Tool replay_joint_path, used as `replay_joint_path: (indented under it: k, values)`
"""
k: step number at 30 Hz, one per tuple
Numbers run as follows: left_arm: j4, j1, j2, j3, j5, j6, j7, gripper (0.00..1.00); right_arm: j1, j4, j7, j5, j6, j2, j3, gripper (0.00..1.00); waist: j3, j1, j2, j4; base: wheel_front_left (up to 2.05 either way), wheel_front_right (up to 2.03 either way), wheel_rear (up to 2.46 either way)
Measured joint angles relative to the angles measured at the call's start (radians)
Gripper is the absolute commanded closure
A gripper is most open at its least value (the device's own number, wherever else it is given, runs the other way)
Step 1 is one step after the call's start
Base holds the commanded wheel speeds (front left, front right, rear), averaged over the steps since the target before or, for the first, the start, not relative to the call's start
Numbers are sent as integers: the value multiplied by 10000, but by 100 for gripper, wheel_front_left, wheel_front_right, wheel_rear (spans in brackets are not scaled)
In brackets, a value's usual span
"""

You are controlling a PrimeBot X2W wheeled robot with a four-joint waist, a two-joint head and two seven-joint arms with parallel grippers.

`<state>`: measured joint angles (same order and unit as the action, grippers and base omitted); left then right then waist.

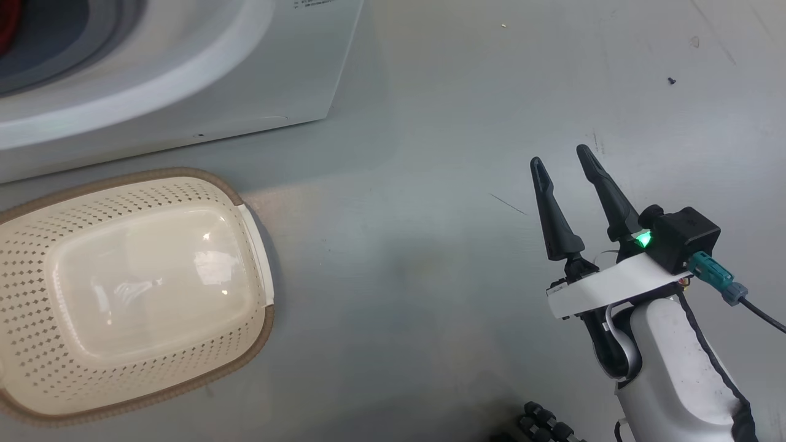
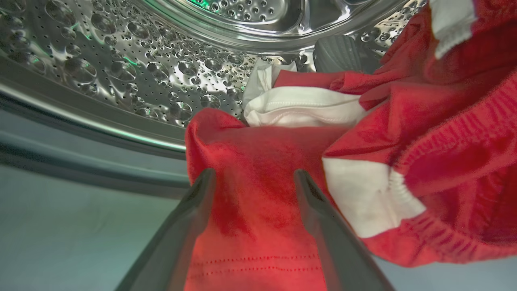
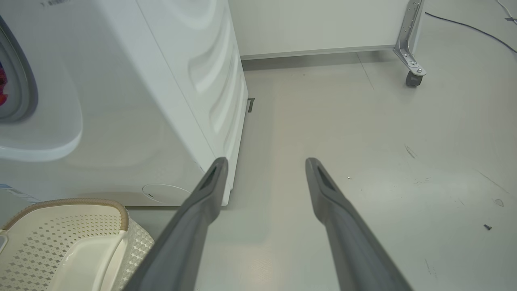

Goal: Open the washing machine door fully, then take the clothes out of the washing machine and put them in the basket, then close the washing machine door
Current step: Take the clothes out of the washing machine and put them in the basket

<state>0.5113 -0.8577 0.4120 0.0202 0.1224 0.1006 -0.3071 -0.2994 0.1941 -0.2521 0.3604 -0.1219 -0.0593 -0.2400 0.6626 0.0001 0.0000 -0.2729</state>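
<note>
Left gripper (image 2: 254, 173) is released, its fingers spread at the mouth of the washer's drum (image 2: 121, 68), with red clothes (image 2: 444, 141) between and just ahead of them. Right gripper (image 1: 560, 155) hangs released over the floor (image 1: 430, 276), with the basket (image 1: 37, 245) well to its left.

Right gripper (image 1: 560, 155): two long, tapered black fingers on a white bracket (image 1: 614, 285). Black box-shaped module (image 1: 688, 236) with green indicator; teal connector (image 1: 709, 270), dark cable. White forearm (image 1: 669, 368), black edging, possibly a sleeved cable.

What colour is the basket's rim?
Brown, with a woven look, around the cream perforated basket; clearest in the head view.
</note>
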Motion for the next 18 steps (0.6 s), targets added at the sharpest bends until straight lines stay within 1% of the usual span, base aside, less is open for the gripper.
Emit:
replay_joint_path:
  k: [18]
  values:
    - [1137,-706,-54,-8,-203,58,0,0,-54,0,0,-17,0,29,4,0,270,0,0,-27,0,0,0]
